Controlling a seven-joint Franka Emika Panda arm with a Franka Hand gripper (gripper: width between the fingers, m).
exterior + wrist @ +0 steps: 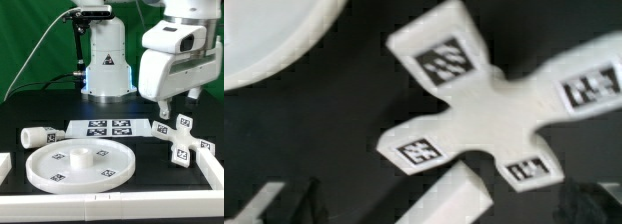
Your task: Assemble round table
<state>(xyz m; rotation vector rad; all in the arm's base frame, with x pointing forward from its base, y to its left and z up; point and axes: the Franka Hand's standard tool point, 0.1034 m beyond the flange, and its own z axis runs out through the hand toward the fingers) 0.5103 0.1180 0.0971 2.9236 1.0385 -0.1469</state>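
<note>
The white cross-shaped base (178,138) lies on the black table at the exterior view's right, with tags on its arms. It fills the wrist view (491,100). My gripper (163,110) hangs well above the base's right side. In the wrist view the gripper (446,212) is open, with dark fingers (281,205) wide apart and one white edge rail between them, not gripped. The large round disc (78,163) with its central hub lies flat at the front left; its rim shows in the wrist view (260,40). The short cylindrical leg (33,136) lies behind the disc.
The marker board (108,128) lies flat in the middle behind the disc. White edge rails stand at the left (5,165) and the right (208,165). The robot's base (107,60) stands at the back, with a cable beside it.
</note>
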